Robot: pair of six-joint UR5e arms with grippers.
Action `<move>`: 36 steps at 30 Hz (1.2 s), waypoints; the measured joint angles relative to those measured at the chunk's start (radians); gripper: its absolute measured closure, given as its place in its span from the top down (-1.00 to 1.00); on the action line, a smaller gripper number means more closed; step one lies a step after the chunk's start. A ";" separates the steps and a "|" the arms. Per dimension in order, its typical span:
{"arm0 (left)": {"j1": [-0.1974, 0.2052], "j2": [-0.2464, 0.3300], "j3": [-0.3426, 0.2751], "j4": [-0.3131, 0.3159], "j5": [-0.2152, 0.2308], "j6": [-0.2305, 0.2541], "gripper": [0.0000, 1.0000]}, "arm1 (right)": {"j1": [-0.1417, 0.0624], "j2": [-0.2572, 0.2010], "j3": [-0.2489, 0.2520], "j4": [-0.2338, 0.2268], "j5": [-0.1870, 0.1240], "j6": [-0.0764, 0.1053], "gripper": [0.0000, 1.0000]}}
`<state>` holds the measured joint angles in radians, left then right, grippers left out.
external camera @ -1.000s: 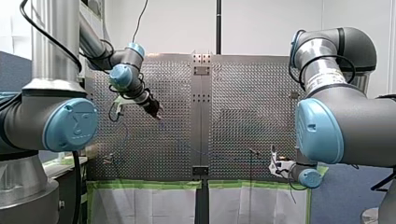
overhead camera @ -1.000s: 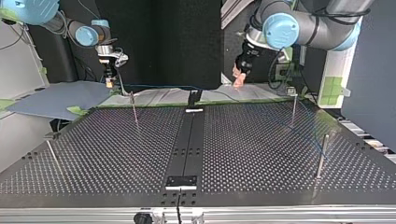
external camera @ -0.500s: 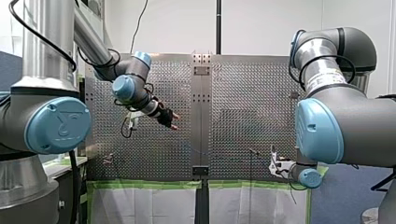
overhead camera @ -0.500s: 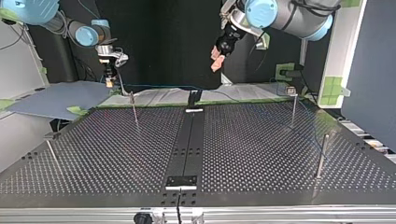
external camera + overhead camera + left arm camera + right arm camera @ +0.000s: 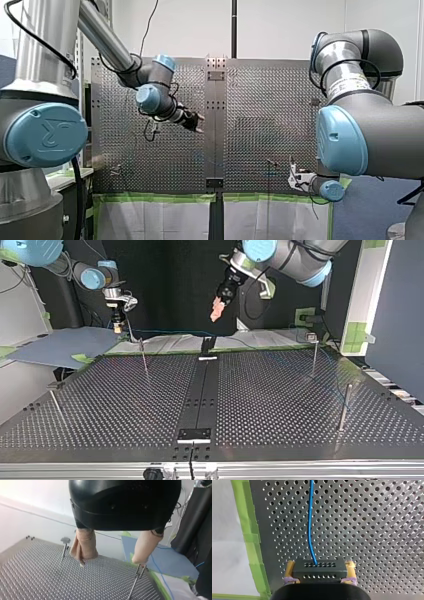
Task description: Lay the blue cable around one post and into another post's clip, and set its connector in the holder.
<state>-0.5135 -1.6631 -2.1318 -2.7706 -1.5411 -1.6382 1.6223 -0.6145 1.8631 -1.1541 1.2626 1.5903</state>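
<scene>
Pinched in my right end effector (image 5: 320, 566): the connector (image 5: 318, 572), blue cable (image 5: 310, 517) running ahead over the bench (image 5: 374, 530). Beyond — my left end effector (image 5: 110, 562) spread, empty, near the middle of the far edge. Routing likely pending; next calls for grasping cable.

In the top view, broad open bench (image 5: 125, 405) lies between four thin upright posts: far-left post (image 5: 144, 357), far-right post (image 5: 314, 359), near-left post (image 5: 56, 407), near-right post (image 5: 344, 407). The blue cable (image 5: 170, 332) strung along the far edge, seemingly onward past the far-right post, bars low passage there. My left pincer (image 5: 217, 310) hangs clear above that edge.
</scene>
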 joint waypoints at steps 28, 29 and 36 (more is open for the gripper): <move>-0.220 -0.089 0.079 0.273 -0.077 0.005 1.00 | 0.001 0.000 0.000 0.005 0.000 -0.008 -1.00; -0.222 -0.101 0.091 0.285 -0.088 0.013 1.00 | 0.001 0.000 0.000 0.005 0.000 -0.008 -1.00; -0.218 -0.166 0.156 0.349 -0.152 -0.005 1.00 | 0.001 0.000 0.000 0.005 0.001 -0.006 -1.00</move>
<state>-0.7312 -1.8288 -1.9760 -2.4211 -1.6936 -1.6429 1.6234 -0.6145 1.8630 -1.1491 1.2632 1.5847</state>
